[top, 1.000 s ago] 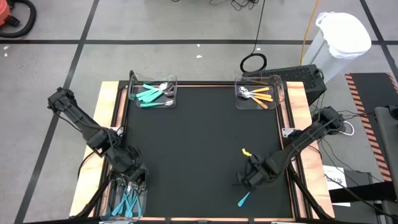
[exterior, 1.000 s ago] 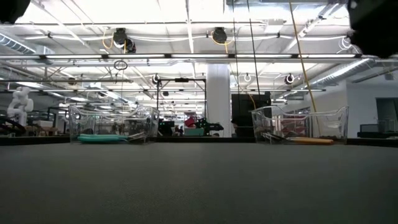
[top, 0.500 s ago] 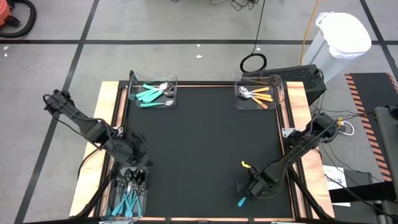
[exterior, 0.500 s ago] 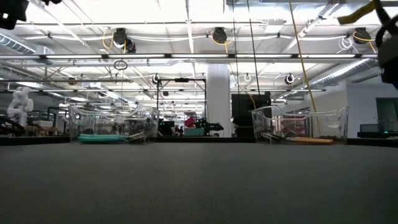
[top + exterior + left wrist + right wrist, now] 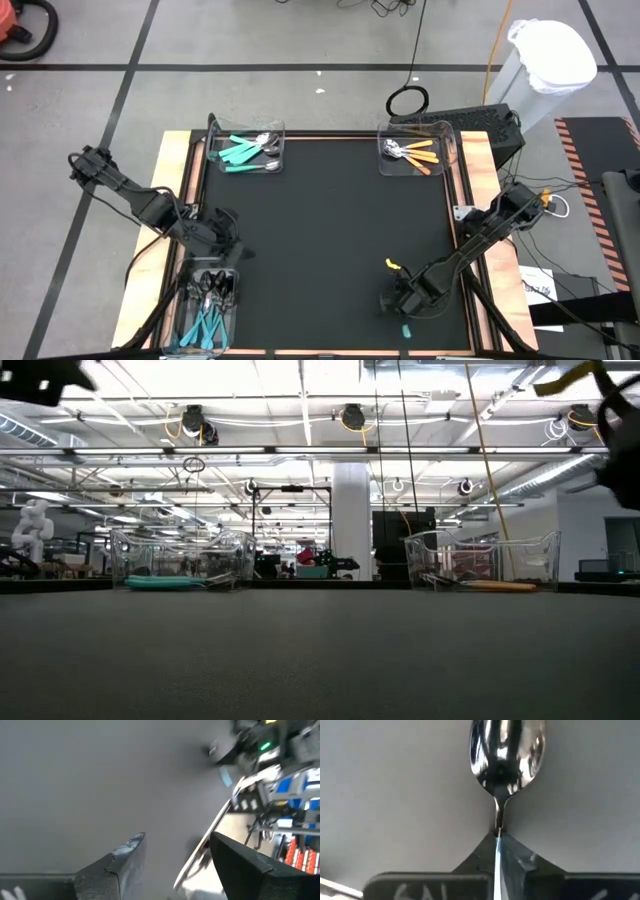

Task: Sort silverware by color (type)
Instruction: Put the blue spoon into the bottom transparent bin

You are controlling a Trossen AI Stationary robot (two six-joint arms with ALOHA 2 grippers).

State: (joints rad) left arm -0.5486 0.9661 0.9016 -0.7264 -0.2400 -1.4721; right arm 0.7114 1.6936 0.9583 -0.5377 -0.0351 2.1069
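grey tiled floor (image 5: pixel 300 40) with dark lines, white bin (image 5: pixel 548 60), ceiling strip lights (image 5: pixel 300 380), white pillar (image 5: pixel 352 520)

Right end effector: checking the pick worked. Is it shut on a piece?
Shut on a teal spoon: the right end effector pinches its neck, fingers together.

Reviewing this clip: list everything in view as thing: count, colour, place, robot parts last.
Mat: one, black, covering the table.
Far-left bin: one, clear, far left corner; teal-handled silverware inside.
Far-right bin: one, clear, far right corner; orange-handled silverware inside.
Near-left bin: one, clear, near left corner; mixed teal and dark pieces, count unclear.
Spoon: one, silver bowl, teal handle, near right of mat.
Trash can: one, white liner, floor beyond table's right.
Left gripper: open, empty, above the near-left bin's far end.
Right gripper: shut on the spoon.
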